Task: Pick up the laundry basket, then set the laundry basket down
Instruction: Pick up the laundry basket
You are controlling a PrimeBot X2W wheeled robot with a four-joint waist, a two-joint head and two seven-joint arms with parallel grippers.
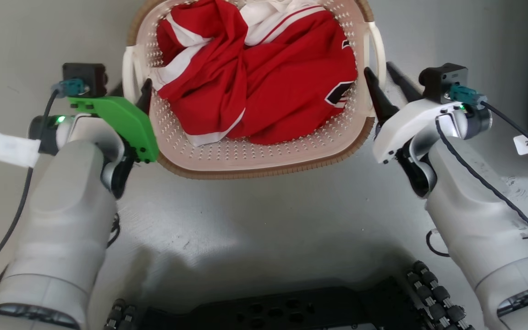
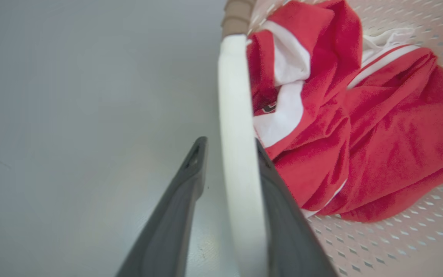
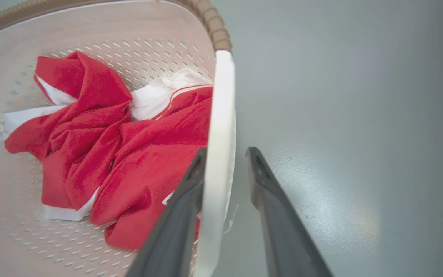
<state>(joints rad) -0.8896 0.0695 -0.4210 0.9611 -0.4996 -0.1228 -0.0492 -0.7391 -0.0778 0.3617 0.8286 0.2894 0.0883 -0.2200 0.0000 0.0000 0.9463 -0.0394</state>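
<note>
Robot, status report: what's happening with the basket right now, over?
Both open: left hand straddling left handle, right hand straddling right handle. Not yet clamped. The laundry basket holds red-and-white clothing.

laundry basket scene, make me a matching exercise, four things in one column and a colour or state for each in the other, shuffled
Things
1. laundry basket
2. shirt
3. left gripper
4. right gripper

Colour or state
a. crumpled, red and white
b. jaws astride the right handle
c. cream-white, perforated
d. jaws astride the left handle

Pairs: 1-c, 2-a, 3-d, 4-b
</note>
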